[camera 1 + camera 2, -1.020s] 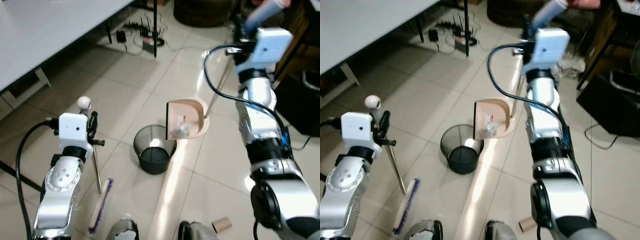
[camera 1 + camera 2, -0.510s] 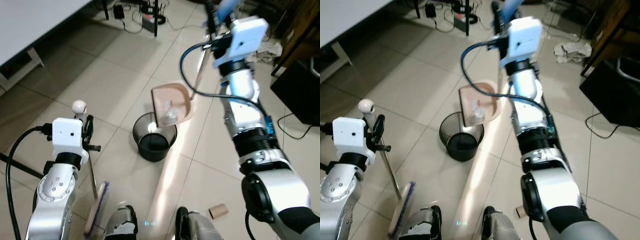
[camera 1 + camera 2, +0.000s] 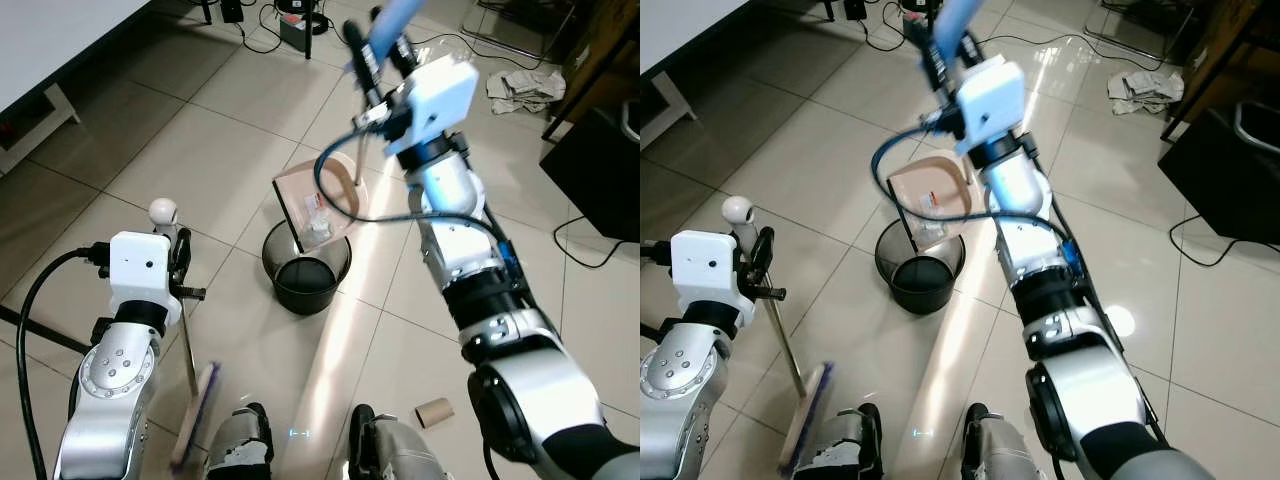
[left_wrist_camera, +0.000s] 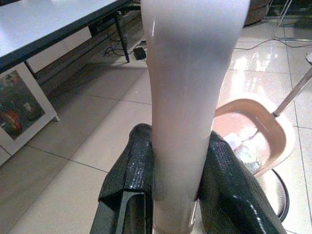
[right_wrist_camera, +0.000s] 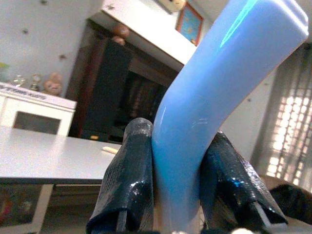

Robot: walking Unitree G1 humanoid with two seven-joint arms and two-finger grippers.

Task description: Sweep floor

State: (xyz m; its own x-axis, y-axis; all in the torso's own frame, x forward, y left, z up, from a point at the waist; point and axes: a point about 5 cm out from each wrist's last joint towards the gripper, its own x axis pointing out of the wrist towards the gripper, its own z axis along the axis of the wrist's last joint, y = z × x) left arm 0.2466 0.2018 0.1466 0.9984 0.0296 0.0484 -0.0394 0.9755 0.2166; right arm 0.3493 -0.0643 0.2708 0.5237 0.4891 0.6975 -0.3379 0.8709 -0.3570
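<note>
The right gripper, fingers clenched on the blue handle, is tipping the dustpan above the bin; next, tilt further. The left gripper is grasping the broom.

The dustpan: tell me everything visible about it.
The dustpan is a pale peach scoop, plastic by its look, with a raised curved rim, on a thin metal rod that ends in a light blue handle. The right gripper is shut on that handle and holds the pan tilted over the black mesh bin, open edge downward. A few scraps of light litter lie inside, near the low edge. The pan looks clear of the bin.
</note>
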